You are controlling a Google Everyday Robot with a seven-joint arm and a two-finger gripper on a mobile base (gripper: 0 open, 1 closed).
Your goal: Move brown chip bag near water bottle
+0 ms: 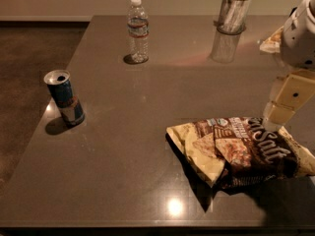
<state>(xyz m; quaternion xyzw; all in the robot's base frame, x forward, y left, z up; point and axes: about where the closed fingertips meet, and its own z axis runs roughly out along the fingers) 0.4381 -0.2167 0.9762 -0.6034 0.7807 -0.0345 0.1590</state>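
Note:
The brown chip bag [246, 149], crinkled dark-brown and cream foil with white "Salt" lettering, is at the table's front right. It casts a dark shadow under its left and front edges. My gripper [276, 118] comes down from the cream arm at the right edge and hangs above the bag's far top edge; its tip shows in front of the bag. The water bottle [138, 31], clear with a white cap and a blue-red label band, stands upright at the far left-centre of the table, well apart from the bag.
A blue-silver drink can [65, 97] stands near the table's left edge. A clear glass cup with white napkins [231, 11] stands at the back right. A small pale orange packet [270, 41] lies behind the arm. The dark grey table [128, 146] drops to the floor on the left.

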